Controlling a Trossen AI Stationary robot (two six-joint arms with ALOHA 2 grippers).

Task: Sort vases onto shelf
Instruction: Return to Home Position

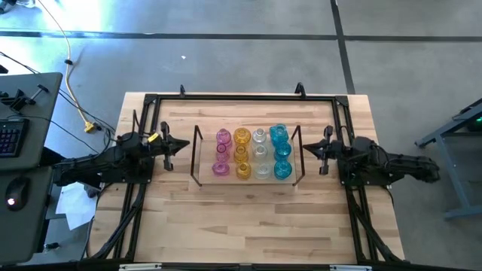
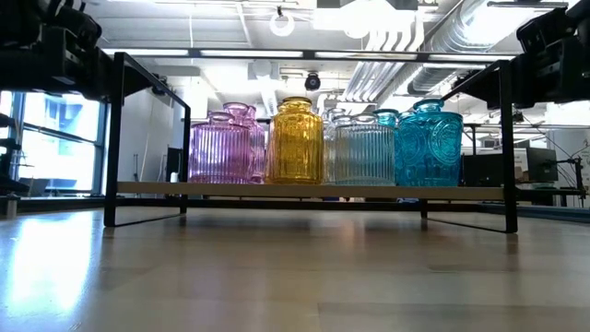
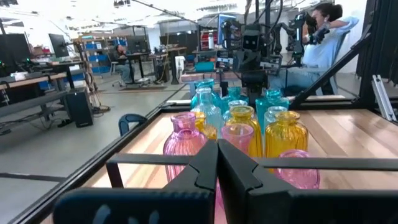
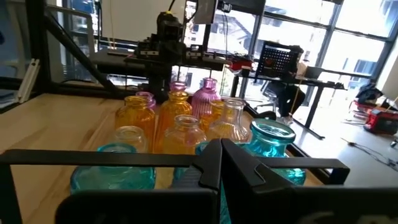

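Down at the near side, the wooden table (image 1: 248, 226) shows its light planks. A bit farther in, in the middle of the table, stands the shelf (image 1: 208, 158), and all the vases are on it in four neat lines that run from near to far. From left to right the lines are the pink vases (image 1: 221, 153), the yellow vases (image 1: 242, 153), the clear vases (image 1: 260, 153) and the blue vases (image 1: 282, 153), three in each line. The left gripper (image 1: 187, 145) is just beside the left end of the shelf, outside its wire frame (image 1: 196, 158), and it touches no vase. Its two fingers (image 3: 202, 163) are pressed together with nothing between them, and the pink vases are the ones closest to it. The right gripper (image 1: 306, 149) is just beside the right end of the shelf, apart from the vases too. Its fingers (image 4: 239, 165) are also pressed together and hold nothing, and the blue vases are closest to it. The left arm (image 1: 98, 165) lies low and flat and reaches in from the left side of the table. The right arm (image 1: 392, 165) reaches in the same way from the right, so the two grippers point at each other across the shelf. Far behind the table is grey floor (image 1: 226, 60), and in the left wrist view a person (image 3: 320, 43) sits far off.
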